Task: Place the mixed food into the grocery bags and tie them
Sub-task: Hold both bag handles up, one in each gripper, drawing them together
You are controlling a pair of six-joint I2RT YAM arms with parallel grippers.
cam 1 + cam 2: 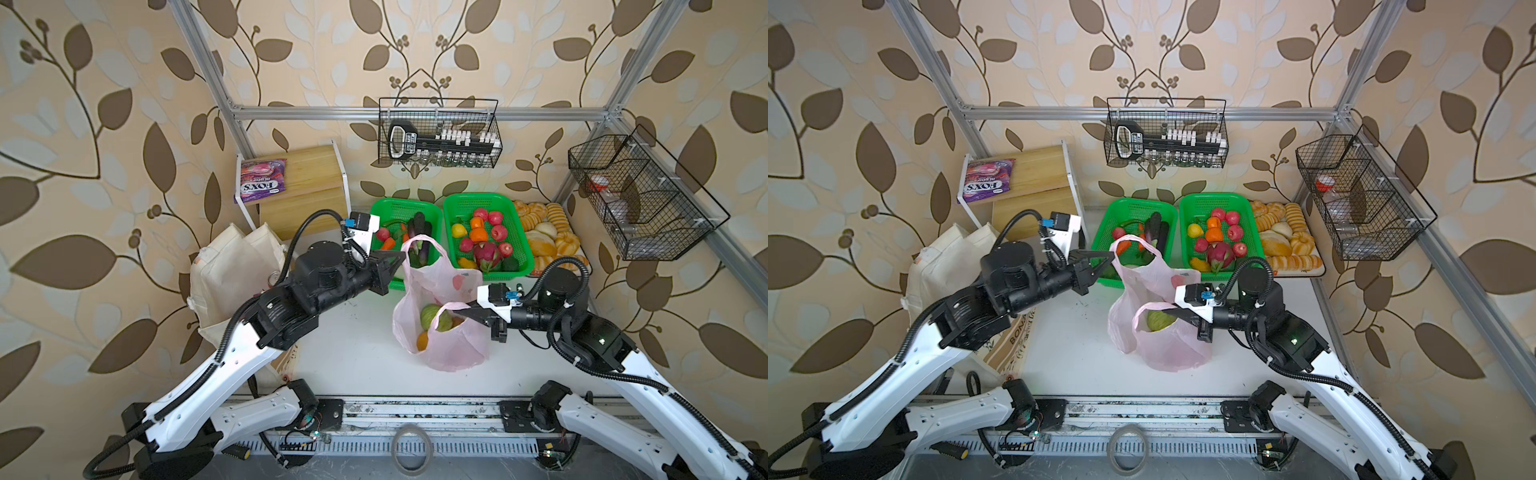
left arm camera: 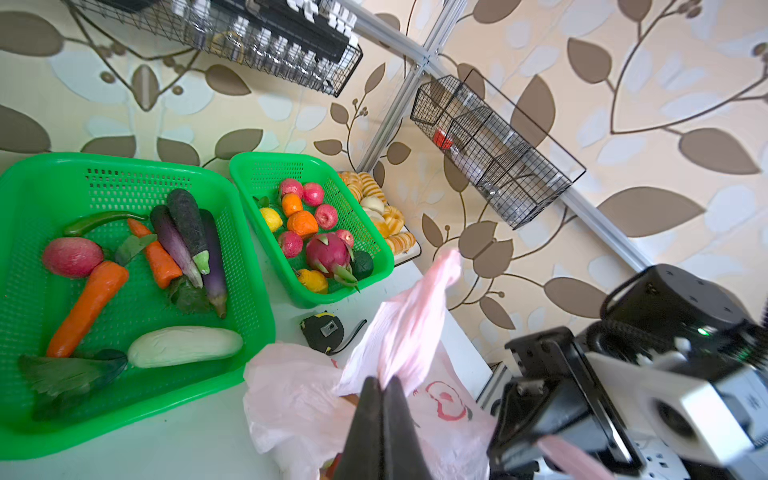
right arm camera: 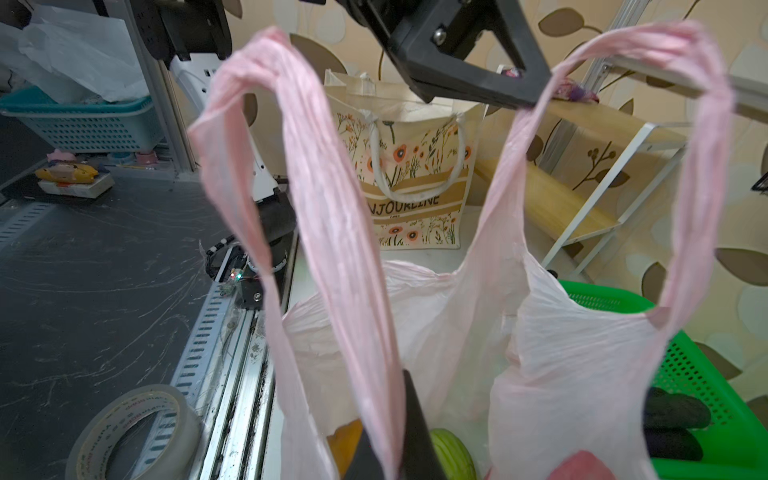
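At mid-table, both claws pinch the pink bag [image 1: 453,345] by its loops, seemingly ready to tie.
Far side: the left gripper [image 1: 402,257] is clamped on the far handle [image 1: 419,240]. Near side: the right gripper [image 1: 464,309] is clamped on the near handle [image 1: 444,308]. The loops stand apart above the melon [image 1: 434,318] — crossing them looks next.

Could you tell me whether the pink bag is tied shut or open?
Open: the left gripper and right gripper hold the handles of the bag apart, untied; a melon shows inside.
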